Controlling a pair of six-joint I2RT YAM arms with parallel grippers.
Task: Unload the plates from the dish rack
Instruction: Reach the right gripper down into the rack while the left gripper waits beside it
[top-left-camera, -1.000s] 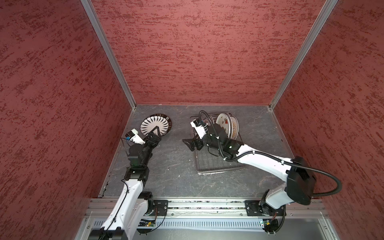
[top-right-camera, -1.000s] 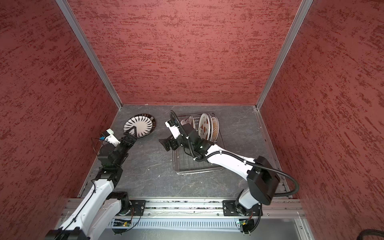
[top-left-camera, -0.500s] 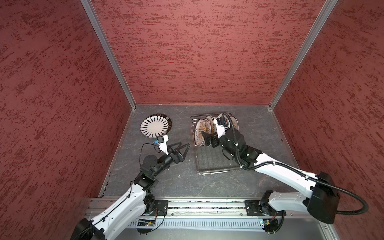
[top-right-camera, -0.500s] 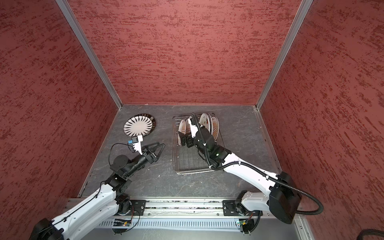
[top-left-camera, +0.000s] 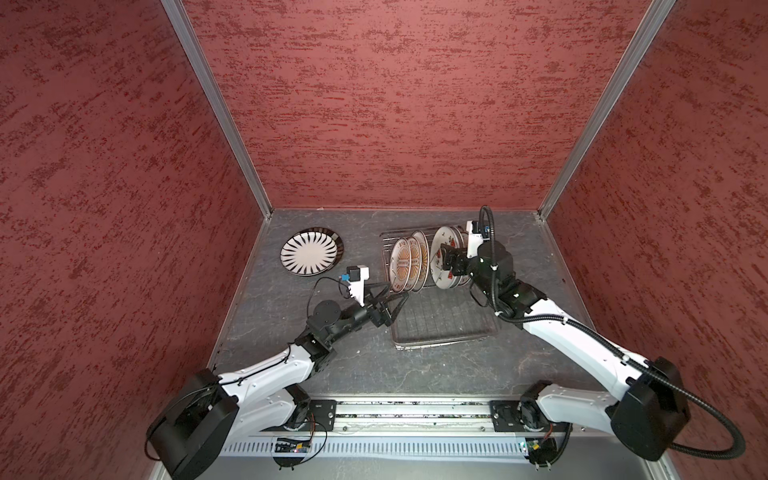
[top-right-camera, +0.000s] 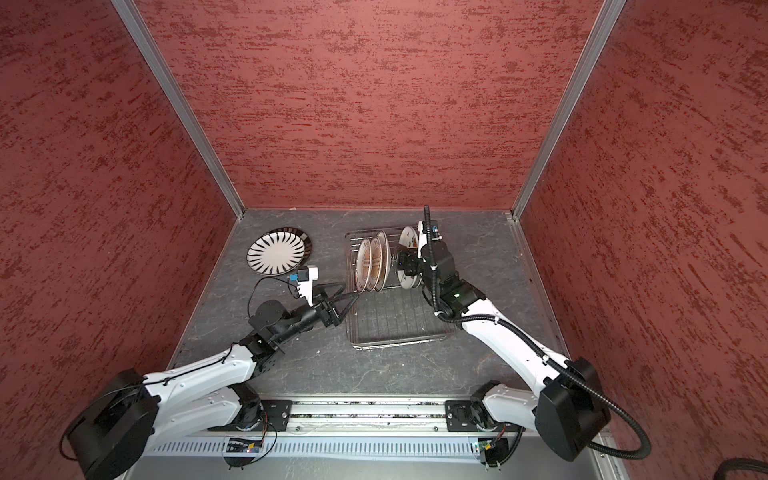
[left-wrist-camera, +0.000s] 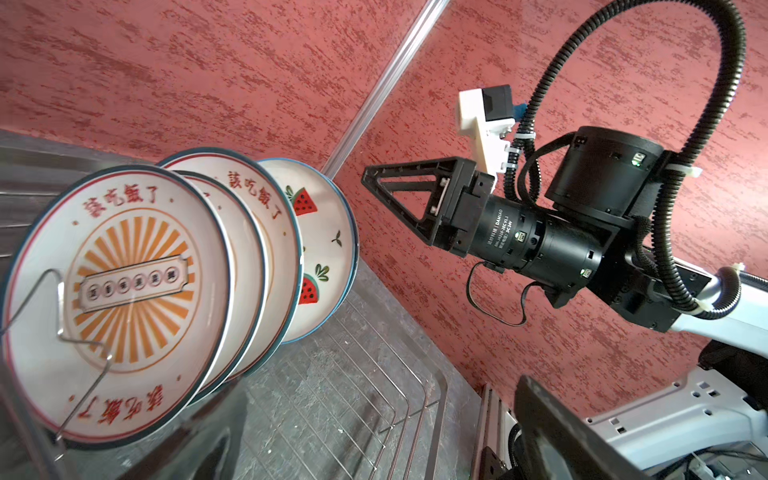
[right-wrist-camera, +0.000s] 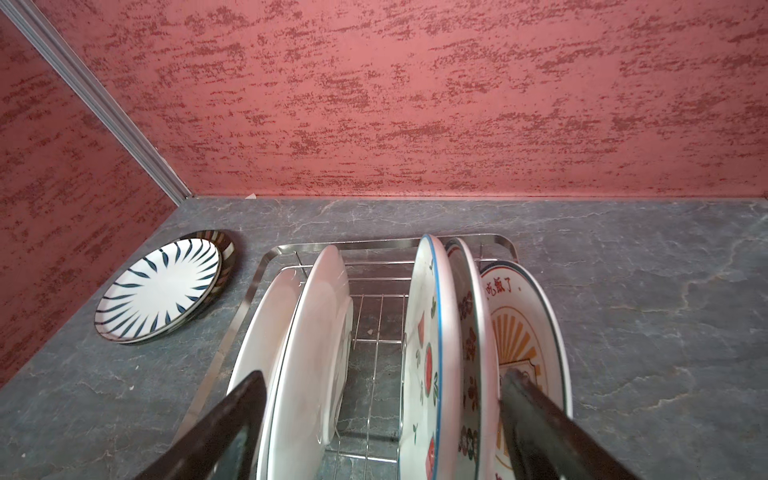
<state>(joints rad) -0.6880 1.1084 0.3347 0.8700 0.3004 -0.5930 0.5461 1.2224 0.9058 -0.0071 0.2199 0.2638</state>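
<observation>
Twice over, shows claws spread wide: left gripper (top-left-camera: 399, 291) at dish rack's (top-left-camera: 440, 328) nine o'clock, right gripper (right-wrist-camera: 384, 376) straddling upright plates (top-left-camera: 405, 266).

**Words on the plates and a motor**

Red "該吃飯了" along the rim of the front sunburst plate (left-wrist-camera: 124, 299) in the dish rack (left-wrist-camera: 374, 395). Same words on a plate further back (left-wrist-camera: 257, 193). White "DAMIAO" on the black motor (left-wrist-camera: 505, 232) near the rack. Smaller print too tiny to read.
</observation>
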